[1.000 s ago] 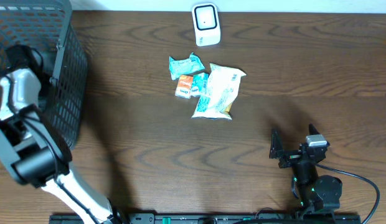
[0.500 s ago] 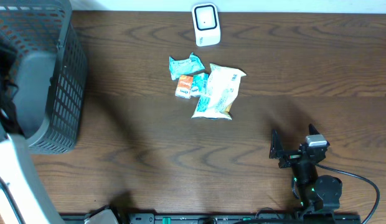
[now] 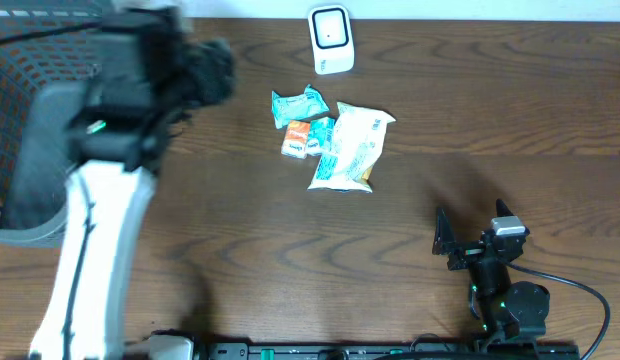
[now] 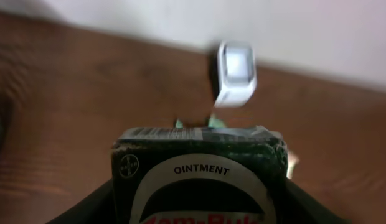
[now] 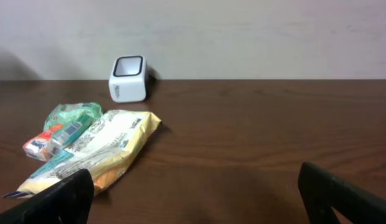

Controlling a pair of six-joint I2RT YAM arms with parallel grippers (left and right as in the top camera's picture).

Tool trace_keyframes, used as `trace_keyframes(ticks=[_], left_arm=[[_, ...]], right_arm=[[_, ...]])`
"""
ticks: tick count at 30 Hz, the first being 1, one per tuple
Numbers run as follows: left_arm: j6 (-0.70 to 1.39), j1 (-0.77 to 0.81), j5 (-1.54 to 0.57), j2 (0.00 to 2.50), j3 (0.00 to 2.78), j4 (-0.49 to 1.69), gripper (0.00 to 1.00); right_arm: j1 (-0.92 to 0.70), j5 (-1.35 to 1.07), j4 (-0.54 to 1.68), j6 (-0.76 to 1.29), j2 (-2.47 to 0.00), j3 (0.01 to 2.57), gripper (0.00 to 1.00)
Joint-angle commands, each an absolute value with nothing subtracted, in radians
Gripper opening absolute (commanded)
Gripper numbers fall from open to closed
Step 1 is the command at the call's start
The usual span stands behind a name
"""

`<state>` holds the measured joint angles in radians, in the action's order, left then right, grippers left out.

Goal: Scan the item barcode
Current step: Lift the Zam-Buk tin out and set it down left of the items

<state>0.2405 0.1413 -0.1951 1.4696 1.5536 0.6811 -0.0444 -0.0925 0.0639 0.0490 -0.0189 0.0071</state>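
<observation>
A dark green ointment box (image 4: pixel 199 163) is clamped in the left gripper (image 4: pixel 196 202), with one black finger seen at each lower side of the box. Its face, printed with the word "OINTMENT", is turned toward the wrist camera. The box is held above the table (image 3: pixel 240 240), and the white scanner (image 4: pixel 236 73) is seen behind it, near the far edge. In the overhead view the left arm is strongly blurred, so the box itself cannot be made out there. The dark mesh basket (image 3: pixel 30 60) is placed at the left end of the table. A yellow and blue snack bag (image 3: pixel 352 148), a teal packet (image 3: pixel 300 104) and a small orange packet (image 3: pixel 296 140) are lying together in front of the scanner. The right gripper (image 5: pixel 196 202) is spread wide and nothing is held in it.
</observation>
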Motion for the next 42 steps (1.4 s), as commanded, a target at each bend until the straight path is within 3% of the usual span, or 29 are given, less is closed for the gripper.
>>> trace_keyframes(ticks=[1, 13, 26, 27, 29, 32, 42], left_arm=[[0.165, 0.217, -0.027, 1.579, 1.555, 0.697, 0.56], [0.261, 0.318, 0.037, 1.929, 1.555, 0.719, 0.56], [0.267, 0.324, 0.038, 2.066, 1.555, 0.723, 0.57], [0.267, 0.324, 0.038, 2.068, 1.555, 0.725, 0.64], [0.267, 0.324, 0.038, 2.068, 1.555, 0.724, 0.87], [0.267, 0.324, 0.038, 2.067, 1.555, 0.717, 0.99], [0.281, 0.324, 0.038, 1.931, 1.571, 0.717, 0.98]], right_arm=[[-0.053, -0.088, 0.068, 0.063, -0.017, 0.006, 0.99], [-0.053, -0.088, 0.068, 0.063, -0.017, 0.006, 0.99], [-0.053, -0.088, 0.068, 0.062, -0.017, 0.006, 0.99], [-0.053, -0.088, 0.068, 0.062, -0.017, 0.006, 0.99], [-0.053, -0.088, 0.068, 0.062, -0.017, 0.006, 0.99], [-0.053, -0.088, 0.068, 0.063, -0.017, 0.006, 0.99], [-0.053, -0.088, 0.068, 0.062, -0.017, 0.006, 0.99]])
